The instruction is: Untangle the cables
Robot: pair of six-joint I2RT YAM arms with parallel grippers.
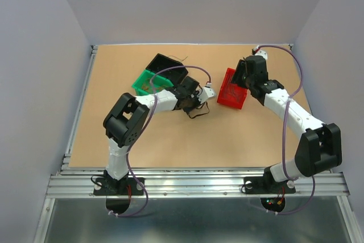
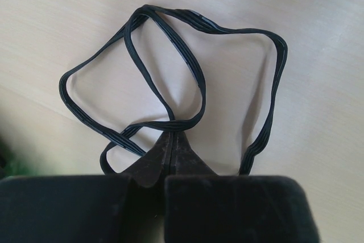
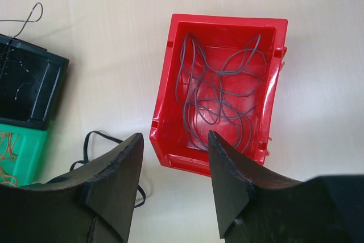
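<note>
The light brown wooden table [image 1: 170, 140] carries everything. The left arm [image 1: 128, 120] bends toward the middle of the table, and the right arm [image 1: 296, 118] stretches to the far right part.

Three small plastic bins stand on the far half. The black rectangular bin [image 1: 165, 64] and the green rectangular bin [image 1: 141, 83] touch each other on the left. The red rectangular bin [image 1: 226, 86] stands apart on the right, turned a little but flat on the table.

The left gripper [image 2: 172, 143] points down to the table just beside the green bin. Its jaws are pressed together on the black ribbed cable [image 2: 170, 66], at a place where two strands cross. The rest of this cable lies in some loose loops on the wood in front of the fingers.

The right gripper [image 3: 175, 140] hangs above the red bin. Its jaws stand partly apart with nothing between them.

Inside the red bin lies a bundle of thin grey wires [image 3: 219, 103], curled over each other. In the green bin some thin orange wires [image 3: 7, 152] are visible at the edge of the right wrist view. One thin dark wire [image 3: 34, 12] sticks out over the rim of the black bin.
</note>
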